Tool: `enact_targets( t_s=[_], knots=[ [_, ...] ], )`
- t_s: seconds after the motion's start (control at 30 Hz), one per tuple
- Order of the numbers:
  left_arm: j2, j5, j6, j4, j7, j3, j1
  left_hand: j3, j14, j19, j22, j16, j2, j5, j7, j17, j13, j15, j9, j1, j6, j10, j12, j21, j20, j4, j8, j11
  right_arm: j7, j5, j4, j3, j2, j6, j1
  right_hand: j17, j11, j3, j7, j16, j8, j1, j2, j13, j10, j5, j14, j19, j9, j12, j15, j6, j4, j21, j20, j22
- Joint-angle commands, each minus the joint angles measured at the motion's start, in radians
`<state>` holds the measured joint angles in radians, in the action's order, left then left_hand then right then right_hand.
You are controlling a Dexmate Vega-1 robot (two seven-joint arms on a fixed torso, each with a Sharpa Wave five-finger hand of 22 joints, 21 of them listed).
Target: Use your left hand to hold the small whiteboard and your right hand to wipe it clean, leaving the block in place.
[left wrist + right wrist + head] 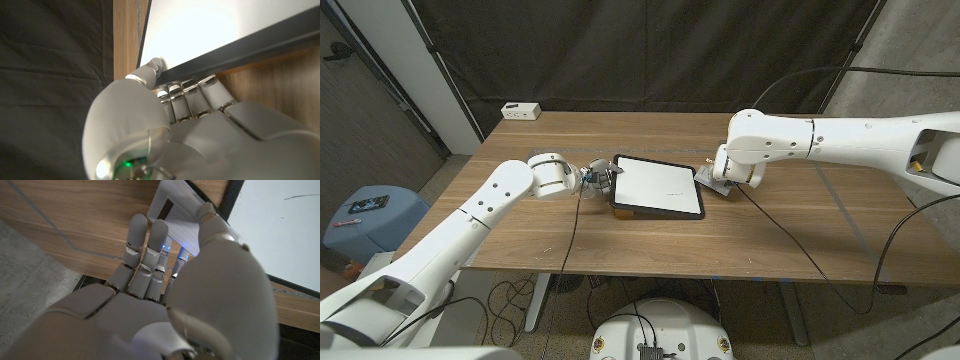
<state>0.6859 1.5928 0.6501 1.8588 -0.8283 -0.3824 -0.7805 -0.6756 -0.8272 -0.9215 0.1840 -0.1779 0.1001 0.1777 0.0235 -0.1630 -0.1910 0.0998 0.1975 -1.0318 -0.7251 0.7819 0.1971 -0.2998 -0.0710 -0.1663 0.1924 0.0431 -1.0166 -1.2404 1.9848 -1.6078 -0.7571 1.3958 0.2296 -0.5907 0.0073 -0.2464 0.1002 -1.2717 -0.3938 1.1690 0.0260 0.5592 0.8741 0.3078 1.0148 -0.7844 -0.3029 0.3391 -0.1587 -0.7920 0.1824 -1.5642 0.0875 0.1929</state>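
Whiteboard (658, 186) lies near the worktop's (520, 240) middle, its white face marked by a faint line. Left robot hand (598, 178) pinches its left edge, thumb on the frame and fingers (197, 97) tucked under it. Right robot hand (715, 181) holds a pale eraser (176, 211) at the board's right edge; the arm hides most of it. A small white box (521, 111) sits at the far-left corner.

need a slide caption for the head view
Left hand grips the small whiteboard's edge; right hand holds the eraser at its opposite edge.
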Motion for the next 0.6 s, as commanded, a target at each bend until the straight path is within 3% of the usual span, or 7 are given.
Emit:
enact_targets(
  t_s=[0.03, 0.6],
  knots=[
    [0.013, 0.0, -0.001, 0.011, -0.007, 0.006, 0.001, -0.01, -0.001, 0.004, 0.003, 0.002, 0.002, 0.004, -0.001, -0.004, 0.0, 0.014, 0.002, 0.005, -0.008, 0.001, -0.002, -0.004, 0.005, 0.001, -0.002, 0.001, 0.06, 0.041, 0.012, -0.063, -0.029, 0.0, 0.051, -0.001, -0.058, -0.025, -0.025, 0.004, -0.007, 0.055, -0.056, 0.045, 0.147, 0.005, 0.003, -0.001, -0.025, 0.005, -0.066, -0.156, -0.023, 0.002, 0.106, 0.005],
    [0.042, 0.048, 0.022, 0.027, -0.047, 0.017, 0.014, -0.01, -0.001, 0.005, 0.003, 0.002, 0.001, 0.004, -0.001, -0.004, 0.0, 0.014, 0.002, 0.005, -0.007, 0.004, -0.001, -0.005, 0.004, 0.001, -0.002, -0.001, 0.137, 0.095, 0.033, -0.114, -0.071, 0.0, 0.096, -0.007, -0.058, -0.023, -0.023, 0.007, -0.002, 0.055, -0.055, 0.047, 0.149, 0.003, 0.005, 0.0, -0.026, -0.001, -0.067, -0.159, -0.023, 0.002, 0.106, 0.006]
  ],
)
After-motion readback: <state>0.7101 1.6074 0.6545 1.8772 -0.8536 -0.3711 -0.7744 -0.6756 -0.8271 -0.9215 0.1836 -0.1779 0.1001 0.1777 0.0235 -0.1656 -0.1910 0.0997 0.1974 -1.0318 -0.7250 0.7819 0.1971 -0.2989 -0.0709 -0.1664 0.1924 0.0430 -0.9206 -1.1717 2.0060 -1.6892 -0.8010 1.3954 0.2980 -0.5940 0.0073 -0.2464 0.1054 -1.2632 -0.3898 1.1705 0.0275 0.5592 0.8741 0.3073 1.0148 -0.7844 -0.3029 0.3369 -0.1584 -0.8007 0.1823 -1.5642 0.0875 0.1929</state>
